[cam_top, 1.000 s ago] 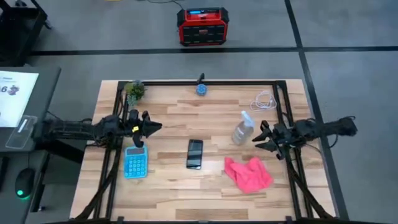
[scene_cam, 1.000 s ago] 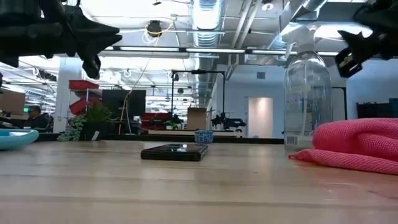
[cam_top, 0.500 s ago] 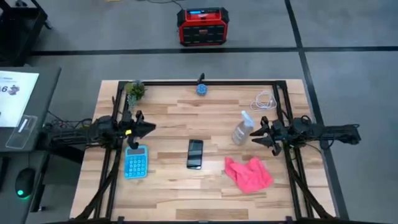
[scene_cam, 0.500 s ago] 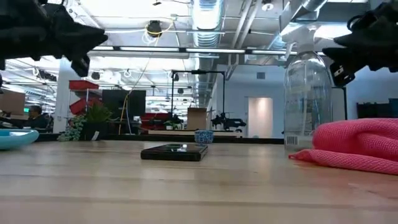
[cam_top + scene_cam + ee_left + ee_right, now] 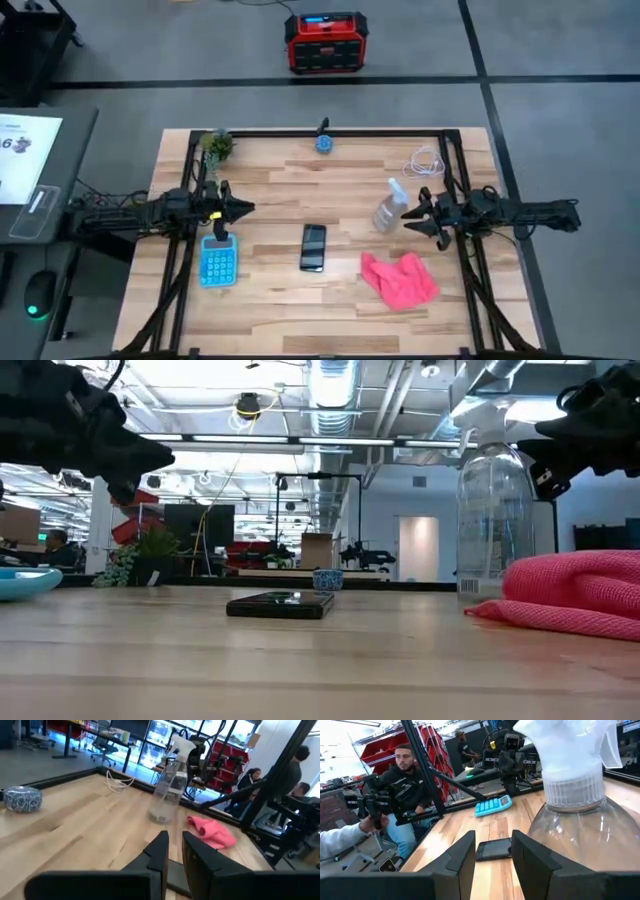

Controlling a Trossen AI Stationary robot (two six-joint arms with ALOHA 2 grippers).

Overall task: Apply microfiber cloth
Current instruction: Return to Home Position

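— Lying where, the microfiber cloth?
— Crumpled, soft pink, on the wooden bench, near the clear plastic spray bottle. Left gripper jaws slightly parted, right gripper jaws apart, both empty.

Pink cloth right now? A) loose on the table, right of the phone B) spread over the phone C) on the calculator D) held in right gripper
A: the microfiber cloth lies bunched on the table right of the phone; the right gripper hangs open by the spray bottle, the left gripper near the calculator, neither touching it.

Calc, spray bottle, cable, plant
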